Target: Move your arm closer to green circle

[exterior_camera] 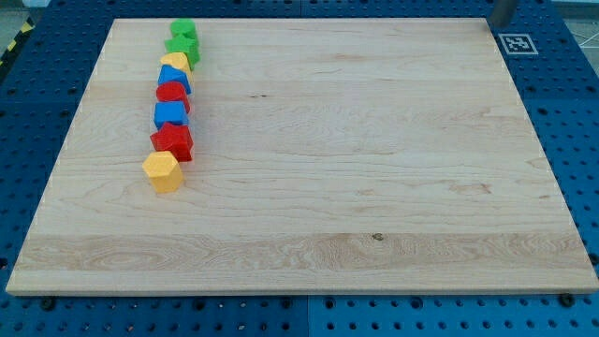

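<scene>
My tip does not show for certain: a grey stub [503, 9] cut by the view's top edge, just past the surface's [374, 168] top right corner, may be my rod, but its end cannot be made out. I carry no pincer, only the rod, so whether anything is clenched or released cannot be told, and places are given by the view's sides

All blocks stand in one slightly bent column near the surface's left edge. At the column's top, close to the surface's top edge, sit two green pieces touching each other, the upper green block [184, 30] and the lower green block [183, 48]; I cannot tell which one is the circle. Below them, each touching or just beside the next, come a yellow block [176, 62], a blue block [174, 79], a red block [172, 93], a second blue block [170, 114], a red star-like block [172, 142] and a yellow hexagonal block [162, 172]

The wood from the column across to the right edge and down to the bottom edge lies open. A black-and-white marker [516, 43] lies on the blue pegboard [580, 140] near the grey stub, well apart from the greens
</scene>
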`<action>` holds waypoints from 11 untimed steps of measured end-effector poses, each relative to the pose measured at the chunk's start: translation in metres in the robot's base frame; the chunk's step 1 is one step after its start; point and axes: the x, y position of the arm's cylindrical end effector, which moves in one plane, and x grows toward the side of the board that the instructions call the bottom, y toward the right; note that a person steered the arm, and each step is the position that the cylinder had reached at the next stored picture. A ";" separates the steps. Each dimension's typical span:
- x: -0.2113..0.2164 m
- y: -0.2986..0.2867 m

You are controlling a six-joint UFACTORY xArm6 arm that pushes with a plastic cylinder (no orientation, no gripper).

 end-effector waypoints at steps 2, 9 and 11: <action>0.003 -0.030; -0.012 -0.442; -0.012 -0.520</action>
